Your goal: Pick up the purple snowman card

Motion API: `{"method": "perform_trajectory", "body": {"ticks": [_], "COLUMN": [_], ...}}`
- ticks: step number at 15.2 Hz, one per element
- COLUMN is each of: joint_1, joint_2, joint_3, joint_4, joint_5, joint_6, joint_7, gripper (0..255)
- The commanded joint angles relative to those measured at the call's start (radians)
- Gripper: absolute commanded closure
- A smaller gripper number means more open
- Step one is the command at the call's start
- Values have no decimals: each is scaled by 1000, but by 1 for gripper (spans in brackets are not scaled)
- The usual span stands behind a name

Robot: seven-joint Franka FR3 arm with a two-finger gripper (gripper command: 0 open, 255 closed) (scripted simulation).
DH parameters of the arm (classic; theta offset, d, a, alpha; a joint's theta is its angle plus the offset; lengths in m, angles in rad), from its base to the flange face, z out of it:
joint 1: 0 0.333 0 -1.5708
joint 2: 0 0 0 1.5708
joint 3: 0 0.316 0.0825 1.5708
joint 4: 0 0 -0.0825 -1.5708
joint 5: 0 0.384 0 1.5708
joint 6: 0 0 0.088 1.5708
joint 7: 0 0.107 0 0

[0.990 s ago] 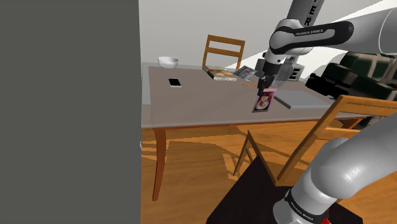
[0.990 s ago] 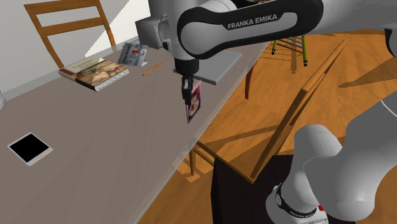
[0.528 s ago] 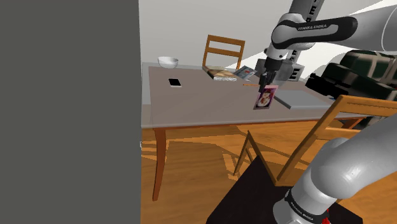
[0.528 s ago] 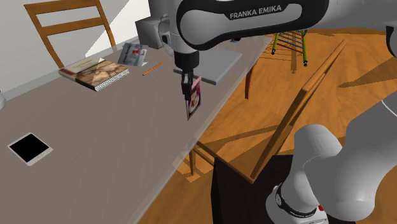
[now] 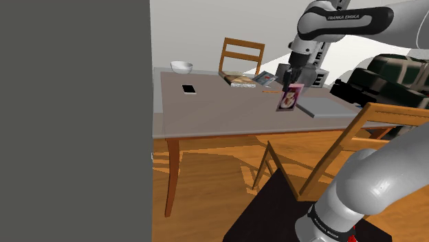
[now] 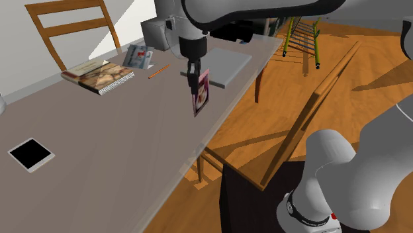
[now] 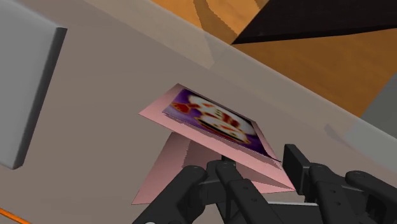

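Above the grey table [image 5: 220,113], the black gripper [image 5: 294,80] was clamped on the upper edge of the purple snowman card [image 5: 289,98]. The card hung beneath it in the air, a little tilted, with its printed face toward the shoulder camera. From the second exterior view the gripper [image 6: 194,77] pointed straight down. There the card [image 6: 201,94] dangled over the part of the table [image 6: 119,132] close to the edge nearest the stand, and its lower corner was off the surface.

Along the gripper [image 7: 254,164], the card [image 7: 216,124] showed as a folded sheet spread in a shallow V. One leaf carried a purple picture with a blurred white and red figure, and the other leaf was plain pink. The fingers [image 7: 210,184] pinched it at the fold end, with the tabletop [image 7: 114,76] spread out beyond it.

A flat grey slab [image 6: 228,68] lay on the table just past the card, near the far corner. A thin orange pencil [image 6: 159,71] lay beside that slab, and a spiral-bound book [image 6: 99,75] sat further along, near some magazines [image 6: 139,56]. A phone [image 6: 30,154] with a white rim and black screen lay well apart from the card. In the shoulder view a white bowl [image 5: 181,67] stood at the table's far corner, and a wooden chair [image 5: 242,53] stood behind the table. A second wooden chair [image 5: 364,130] stood between the table and the dark stand [image 5: 275,206].
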Motion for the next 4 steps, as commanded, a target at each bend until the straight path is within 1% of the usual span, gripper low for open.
{"method": "perform_trajectory", "body": {"ticks": [1, 4], "joint_1": [1, 2], "joint_2": [3, 5], "joint_3": [2, 3], "joint_4": [32, 50], "joint_5": [2, 4], "joint_6": [-30, -45], "joint_7": [-2, -4], "gripper": [255, 255]}}
